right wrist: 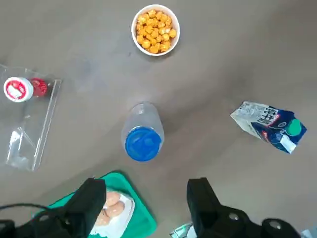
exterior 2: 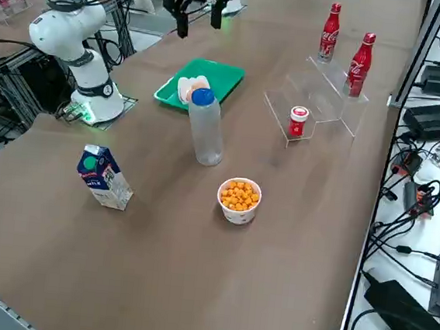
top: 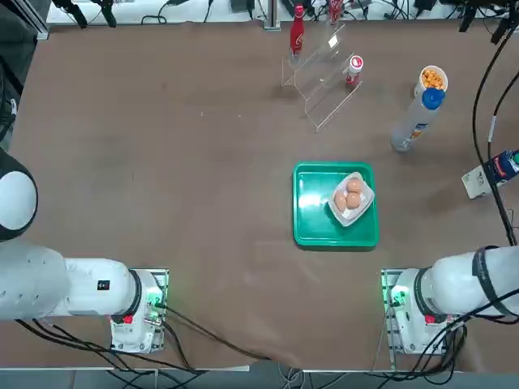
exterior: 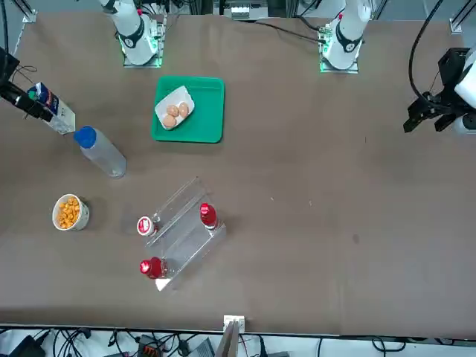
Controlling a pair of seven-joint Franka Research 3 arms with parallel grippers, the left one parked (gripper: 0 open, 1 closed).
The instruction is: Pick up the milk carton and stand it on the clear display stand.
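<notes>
Your right gripper [right wrist: 148, 198] hangs open; the milk carton [right wrist: 270, 126] stands apart from it on the table

You have the right gripper up above the table [exterior 2: 150, 244], its two black fingers [right wrist: 200, 196] spread wide with nothing pinched between them; your milk carton is out past the gripper's right-hand finger, well apart from it, upright, its white and dark-blue sides and green cap in your sight

Ahead of your gripper, away from the arm bases, the clear bottle [right wrist: 143, 130] with the blue cap stands upright, nearer the line between your fingers than the carton is; farther ahead of the gripper you have the white cup [right wrist: 155, 52] of orange pieces

Your clear display stand [right wrist: 34, 124] is out past the gripper's left-hand finger, on the side opposite the carton; a small red bottle [exterior 2: 298, 122] with a white cap and two taller red bottles [exterior 2: 358, 65] are upright at the stand; you cannot tell from here whether each one rests on its panels

Lower than your gripper and toward its left-hand finger lies the green tray [right wrist: 138, 213]; it carries the white dish [right wrist: 124, 220] with brown eggs, and your fingers are clear of both
</notes>
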